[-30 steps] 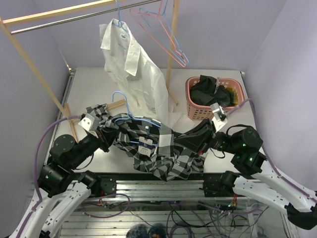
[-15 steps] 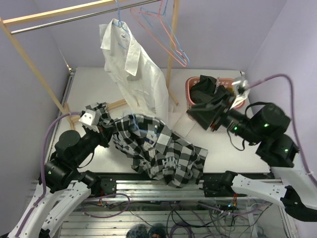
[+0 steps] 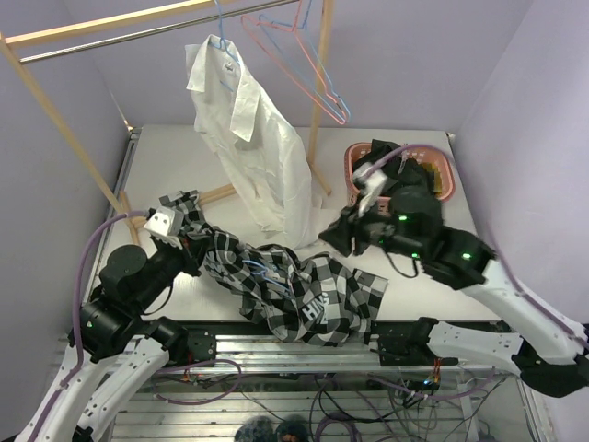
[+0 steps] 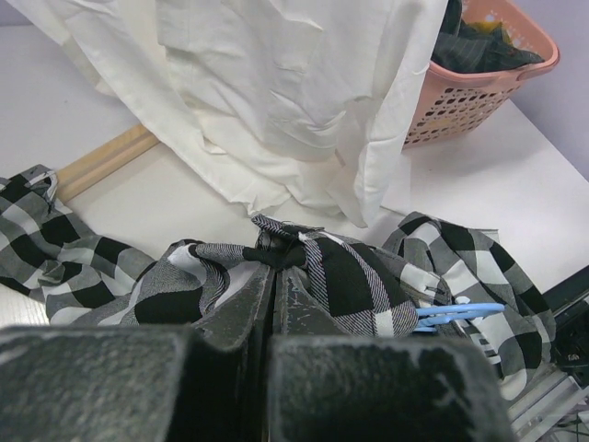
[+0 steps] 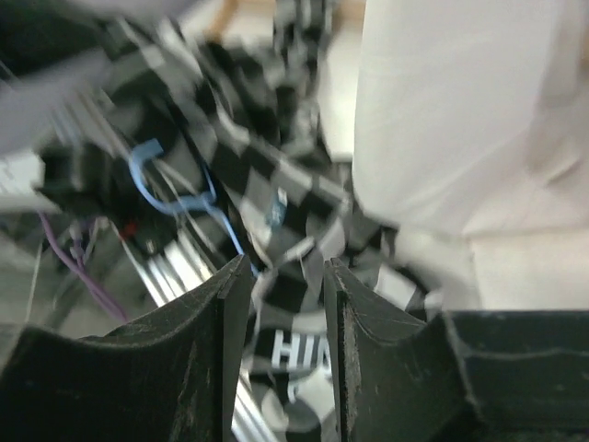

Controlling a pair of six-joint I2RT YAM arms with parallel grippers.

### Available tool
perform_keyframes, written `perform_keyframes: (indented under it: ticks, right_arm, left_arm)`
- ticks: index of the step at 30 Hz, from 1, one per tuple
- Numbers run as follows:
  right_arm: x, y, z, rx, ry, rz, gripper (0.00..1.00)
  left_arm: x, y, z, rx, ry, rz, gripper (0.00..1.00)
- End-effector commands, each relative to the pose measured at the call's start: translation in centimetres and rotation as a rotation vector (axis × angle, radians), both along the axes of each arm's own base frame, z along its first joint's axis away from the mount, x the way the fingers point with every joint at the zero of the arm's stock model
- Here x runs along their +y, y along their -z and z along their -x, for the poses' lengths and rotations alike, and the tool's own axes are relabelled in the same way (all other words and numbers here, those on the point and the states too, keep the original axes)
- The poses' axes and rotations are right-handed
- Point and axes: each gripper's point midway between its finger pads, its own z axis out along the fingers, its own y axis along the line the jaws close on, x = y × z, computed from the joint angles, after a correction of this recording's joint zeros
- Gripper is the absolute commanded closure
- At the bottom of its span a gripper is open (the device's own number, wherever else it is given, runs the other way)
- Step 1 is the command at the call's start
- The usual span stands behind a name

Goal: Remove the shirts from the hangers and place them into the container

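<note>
Left gripper (image 4: 273, 274): jaws pressed together, with a bunched fold of the checked shirt (image 4: 354, 276) pinched at the tips. The shirt lies crumpled on the near part of the table (image 3: 175, 157), at lower centre of the top view, and spreads from this gripper toward the right. A tangled blue hanger (image 5: 175, 198) is caught in the cloth. One end pokes out at the shirt's right edge in the left wrist view.

Right gripper (image 5: 285, 269): jaws apart, nothing between them. It hangs over the right part of the checked shirt, just beside the hem of the white shirt (image 3: 267, 157). The wrist view is blurred.

White shirt: hung from the rail (image 3: 138, 32) at upper left of the top view, on a collar hanger (image 3: 224, 46), with its hem draped onto the table. Spare hangers (image 3: 308, 69), pink and blue, hang bare to its right.

Pink basket (image 3: 352, 189): on the table at centre right of the top view, dark clothes (image 4: 479, 41) inside, apart from the checked shirt.
</note>
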Motion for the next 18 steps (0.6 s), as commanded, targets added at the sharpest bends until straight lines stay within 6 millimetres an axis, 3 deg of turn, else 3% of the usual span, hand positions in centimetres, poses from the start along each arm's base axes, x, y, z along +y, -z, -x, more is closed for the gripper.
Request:
perform_keyframes:
  ticks: [1, 10, 18]
  right_arm:
    - [2.1, 5.8, 1.8, 0.101, -0.150, 0.060, 0.61]
    - [5.5, 11.5, 3.5, 0.146, -0.335, 0.092, 0.60]
    - [8.2, 15.5, 4.1, 0.141, -0.372, 0.169, 0.60]
  left_arm:
    - [-0.4, -1.3, -0.2, -0.034, 0.018, 0.016, 0.93]
    - [-0.8, -0.7, -0.6, -0.008, 0.026, 0.003, 0.93]
    - [-0.8, -0.7, -0.6, -0.007, 0.020, 0.005, 0.93]
